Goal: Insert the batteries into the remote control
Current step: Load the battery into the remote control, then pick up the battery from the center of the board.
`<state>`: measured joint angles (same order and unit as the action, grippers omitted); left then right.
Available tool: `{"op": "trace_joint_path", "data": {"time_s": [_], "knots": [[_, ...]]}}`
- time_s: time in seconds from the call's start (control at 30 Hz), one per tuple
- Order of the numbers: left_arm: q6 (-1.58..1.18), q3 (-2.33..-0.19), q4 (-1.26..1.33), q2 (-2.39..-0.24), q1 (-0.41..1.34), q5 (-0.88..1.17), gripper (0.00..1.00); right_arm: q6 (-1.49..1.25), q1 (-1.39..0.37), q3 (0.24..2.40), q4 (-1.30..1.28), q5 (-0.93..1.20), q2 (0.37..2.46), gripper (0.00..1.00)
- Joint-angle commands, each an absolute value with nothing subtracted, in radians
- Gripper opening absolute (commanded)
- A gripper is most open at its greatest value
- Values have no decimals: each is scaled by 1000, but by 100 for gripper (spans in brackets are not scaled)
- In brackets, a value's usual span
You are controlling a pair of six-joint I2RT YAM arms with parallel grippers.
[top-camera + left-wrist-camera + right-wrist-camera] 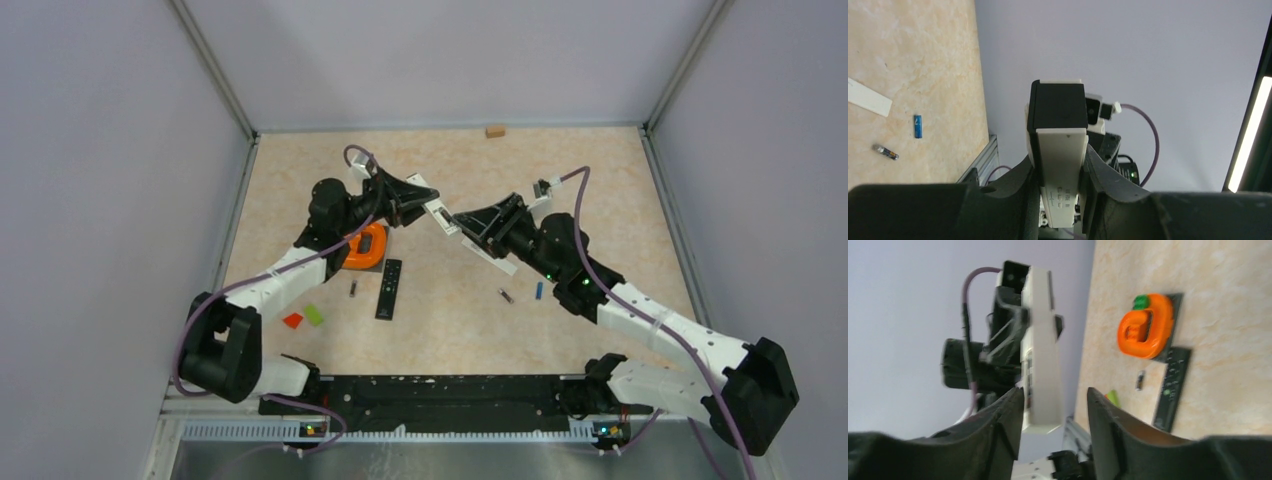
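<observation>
- Table (pixel 600 180): pale marbled top with grey walls on three sides. It bears every loose item listed below.
- Left arm (pixel 280 275): extends from the near-left base toward mid-table, with the wrist raised off the top.
- Right arm (pixel 640 310): extends from the near-right base toward mid-table and meets the left arm tip to tip.
- Left gripper (pixel 425 208): clenched on the white remote, with a finger (pixel 1098 175) pressed against each long side.
- Right gripper (pixel 1054 405): jaws released and standing on either side of the remote's free end. One finger (pixel 1003 415) is just beside the remote, and a clear gap separates it from the other.
- White remote (pixel 1060 150): held in the air over mid-table between the two grippers, clear of the top. A black section (pixel 1057 104) shows at its far end in the left wrist view.
- Pumpkin (pixel 372 243): orange with a green stem, on the table beneath the left arm.
- Black remote (pixel 389 288): lies flat, just on the near side of the pumpkin.
- White strip (pixel 868 97): lies flat on the table below the right gripper.
- Green block (pixel 315 313) and red block (pixel 293 320): close together, left of the black remote.
- Brown block (pixel 494 130): at the table's far edge.
- Blue battery (pixel 539 290): on the table right of centre, beside the right arm.
- Silver battery (pixel 506 295): near the blue battery but apart from it.
- Dark battery (pixel 353 289): just left of the black remote, not touching it.
</observation>
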<state>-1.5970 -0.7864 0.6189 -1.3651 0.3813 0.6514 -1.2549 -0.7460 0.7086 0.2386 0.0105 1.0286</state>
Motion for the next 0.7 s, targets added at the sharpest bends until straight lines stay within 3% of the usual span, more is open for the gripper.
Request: {"op": "trace_joint_path", "data": {"time_s": [0.0, 0.1, 0.2, 0.3, 0.43, 0.67], "knots": [[-1466, -866, 623, -1283, 399, 714, 0, -1172, -715, 710, 220, -22, 1021, 65], [-1304, -901, 508, -1279, 394, 700, 0, -1093, -712, 674, 329, -4, 969, 82], [-1097, -930, 388, -1274, 386, 670, 0, -1003, -703, 651, 373, 30, 921, 88], [-885, -949, 255, -1269, 368, 628, 0, -927, -691, 673, 281, 13, 887, 88], [-729, -928, 218, -1238, 355, 616, 0, -803, -683, 773, -26, -123, 880, 84], [-512, -906, 201, -1175, 347, 625, 0, -664, -578, 948, -507, -297, 1054, 81]]}}
